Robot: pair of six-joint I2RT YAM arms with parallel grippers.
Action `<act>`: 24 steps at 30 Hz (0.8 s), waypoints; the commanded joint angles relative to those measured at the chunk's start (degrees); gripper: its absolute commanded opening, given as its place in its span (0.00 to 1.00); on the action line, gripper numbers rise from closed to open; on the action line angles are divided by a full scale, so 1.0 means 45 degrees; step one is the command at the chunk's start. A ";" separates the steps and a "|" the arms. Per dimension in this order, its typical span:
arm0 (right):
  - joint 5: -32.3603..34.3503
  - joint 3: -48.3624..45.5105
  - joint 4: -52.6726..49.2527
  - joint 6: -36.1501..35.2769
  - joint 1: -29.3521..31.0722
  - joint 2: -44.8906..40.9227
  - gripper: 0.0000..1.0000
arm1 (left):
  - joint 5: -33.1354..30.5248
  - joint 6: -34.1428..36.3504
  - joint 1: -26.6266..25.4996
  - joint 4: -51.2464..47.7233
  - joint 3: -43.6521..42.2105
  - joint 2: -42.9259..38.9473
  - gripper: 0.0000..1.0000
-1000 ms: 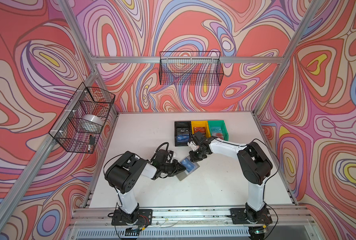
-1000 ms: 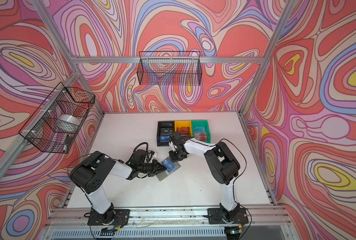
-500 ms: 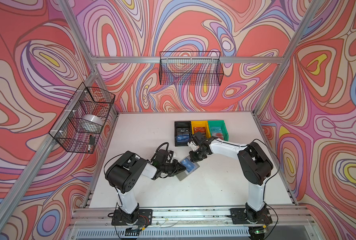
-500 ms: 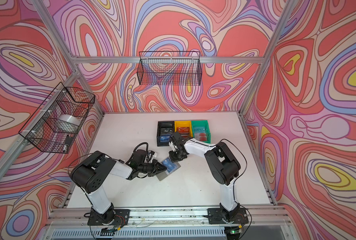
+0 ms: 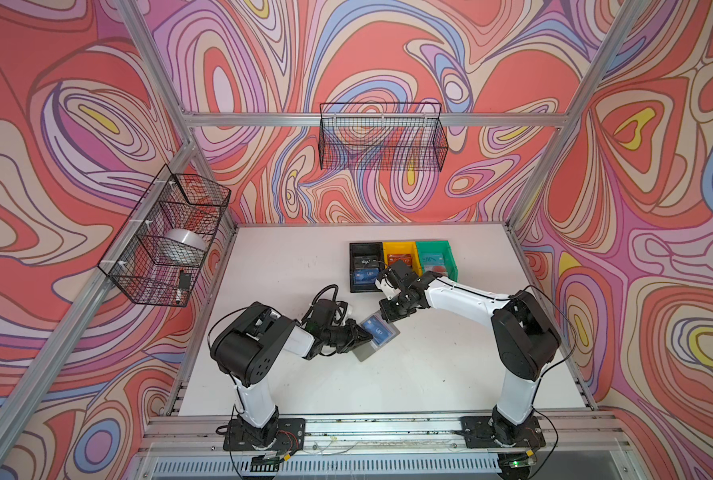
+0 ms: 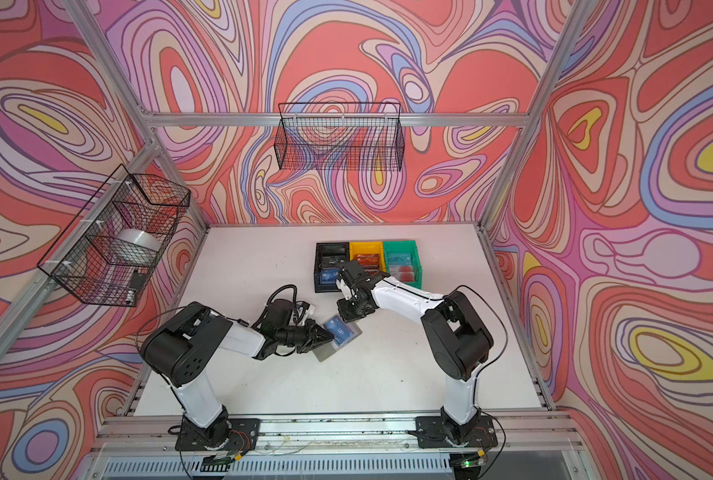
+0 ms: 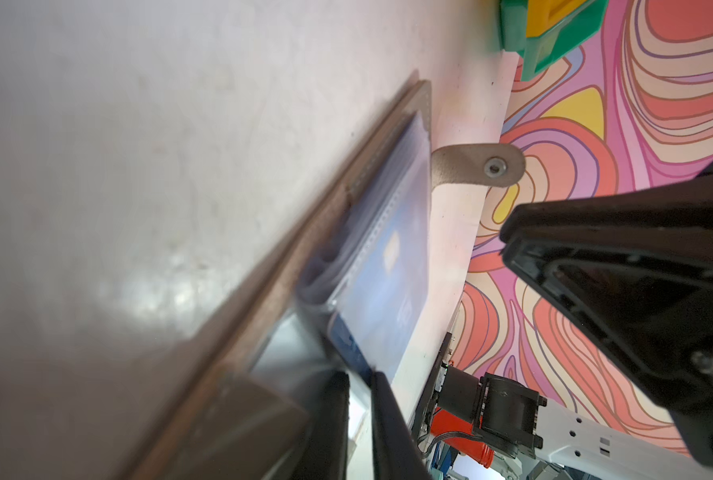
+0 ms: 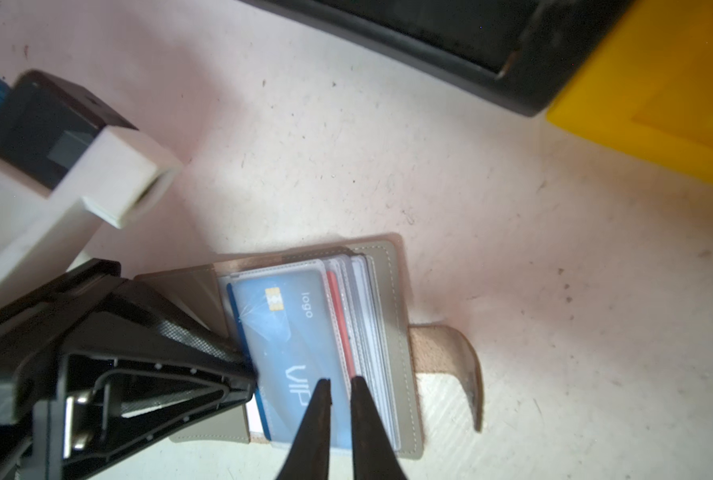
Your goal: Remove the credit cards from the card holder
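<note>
The grey card holder (image 5: 363, 354) (image 6: 323, 354) lies open on the white table, its clear sleeves facing up and its closing tab (image 8: 450, 353) (image 7: 471, 166) sticking out at the side. A blue credit card with "VIP" lettering (image 5: 377, 330) (image 6: 340, 330) (image 8: 292, 332) (image 7: 392, 282) sits in the top sleeve. The thin edge of a red card (image 8: 340, 316) shows behind it. My left gripper (image 5: 365, 337) (image 6: 329, 337) (image 7: 359, 382) (image 8: 251, 370) is nearly shut at the blue card's bare edge at the fold side. My right gripper (image 5: 388, 319) (image 6: 348, 318) (image 8: 339, 380) points down over that card, nearly shut, holding nothing.
Behind the holder stand a black bin (image 5: 352, 270), a yellow bin (image 5: 400, 246) and a green bin (image 5: 450, 262), each with cards inside. Wire baskets hang on the left wall (image 5: 163, 237) and the back wall (image 5: 381, 137).
</note>
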 commanded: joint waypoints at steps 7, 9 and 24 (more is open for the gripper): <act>-0.0381 0.0132 -0.0158 -0.0122 0.0231 0.0581 0.11 | -0.0264 0.0094 -0.0106 -0.0558 -0.0027 0.0099 0.16; -0.0395 0.0228 -0.0189 -0.0103 0.0369 0.0706 0.10 | -0.0283 0.0106 -0.0095 -0.0539 -0.0051 0.0118 0.16; 0.0788 0.0195 -0.0617 0.0034 0.0442 0.1647 0.10 | -0.0535 -0.0037 -0.0099 0.0054 -0.0584 -0.0137 0.16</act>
